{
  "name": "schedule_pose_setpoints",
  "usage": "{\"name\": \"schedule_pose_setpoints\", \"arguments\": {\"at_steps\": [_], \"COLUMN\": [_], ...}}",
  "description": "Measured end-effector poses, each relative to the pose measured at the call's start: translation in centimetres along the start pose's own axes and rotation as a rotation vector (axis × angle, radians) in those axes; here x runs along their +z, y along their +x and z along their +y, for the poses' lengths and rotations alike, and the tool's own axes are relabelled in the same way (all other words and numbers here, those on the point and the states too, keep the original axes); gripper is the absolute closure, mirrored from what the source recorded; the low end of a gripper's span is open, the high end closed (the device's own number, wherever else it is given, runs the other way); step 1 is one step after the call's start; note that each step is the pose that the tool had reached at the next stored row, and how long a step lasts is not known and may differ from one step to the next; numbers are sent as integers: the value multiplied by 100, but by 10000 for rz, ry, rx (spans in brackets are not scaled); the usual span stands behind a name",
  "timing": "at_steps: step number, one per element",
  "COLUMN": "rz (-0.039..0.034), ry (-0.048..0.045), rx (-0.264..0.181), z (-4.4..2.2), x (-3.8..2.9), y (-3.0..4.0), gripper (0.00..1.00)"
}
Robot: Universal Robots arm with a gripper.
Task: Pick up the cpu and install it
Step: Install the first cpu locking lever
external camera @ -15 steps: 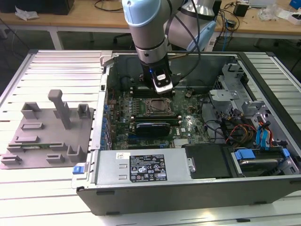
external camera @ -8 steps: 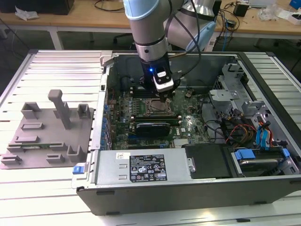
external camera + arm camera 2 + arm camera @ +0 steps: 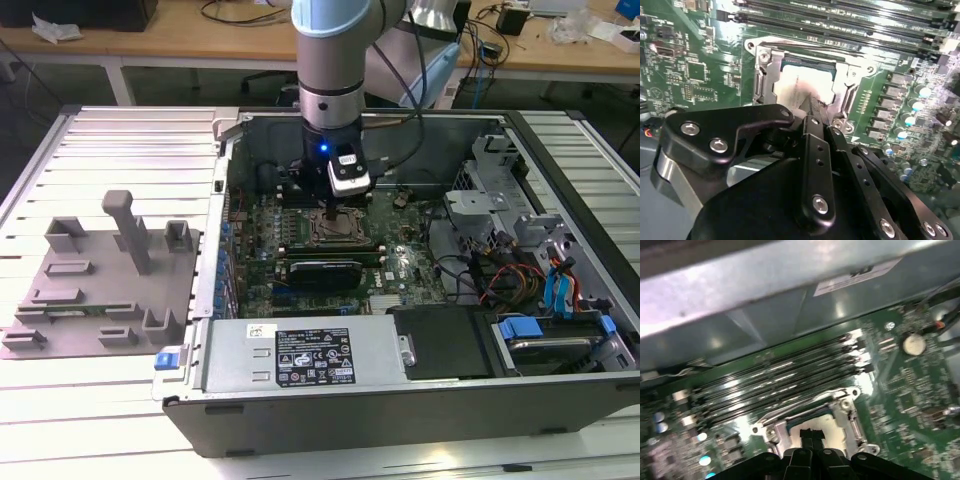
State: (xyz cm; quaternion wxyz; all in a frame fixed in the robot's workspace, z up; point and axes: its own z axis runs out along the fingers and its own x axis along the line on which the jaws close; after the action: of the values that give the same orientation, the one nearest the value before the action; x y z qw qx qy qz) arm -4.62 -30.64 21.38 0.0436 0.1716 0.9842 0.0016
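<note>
The cpu (image 3: 799, 86), a pale silver-white square, lies flat inside the metal frame of the motherboard socket (image 3: 764, 75); in the first wrist view the cpu (image 3: 832, 432) sits in the same frame (image 3: 852, 425). My gripper (image 3: 812, 105) hangs right over it, its two black fingers (image 3: 805, 436) pressed together with nothing between them, their tips at or just above the cpu's top. In the exterior view the gripper (image 3: 335, 207) stands upright over the socket (image 3: 338, 228) in the open computer case (image 3: 300, 405). The cpu's near edge is hidden behind the fingers.
Memory slots (image 3: 780, 377) run alongside the socket. The case wall (image 3: 232, 150), a black card (image 3: 320, 272), the power supply (image 3: 300, 355), drive cages (image 3: 500, 200) and loose cables (image 3: 500, 280) crowd the inside. A grey fixture plate (image 3: 100, 275) lies on the table at the exterior view's left.
</note>
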Motion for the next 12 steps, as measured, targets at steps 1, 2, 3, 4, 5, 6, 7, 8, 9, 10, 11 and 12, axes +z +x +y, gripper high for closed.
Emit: {"name": "schedule_pose_setpoints", "arguments": {"at_steps": [1,2,3,4,5,6,7,8,9,10,11,12], "rz": [0,1,1,3,3,4,4,5,3,-2,-5,-8], "ry": [1,1,0,2,1,2,2,2,4,22,27,29], "rx": [0,0,-1,0,0,0,0,-1,-34,-95,-186,-387], "z": [0,0,0,1,2,3,4,4,6,10,12,14], "x": [0,0,-30,-73,-113,-170,-198,-236,-234,-234,-232,-227], "y": [0,0,-3,-6,-10,-15,-17,-20,-26,-35,-41,-48], "gripper": [89,89,89,89,89,89,89,89,89,89,89,89]}}
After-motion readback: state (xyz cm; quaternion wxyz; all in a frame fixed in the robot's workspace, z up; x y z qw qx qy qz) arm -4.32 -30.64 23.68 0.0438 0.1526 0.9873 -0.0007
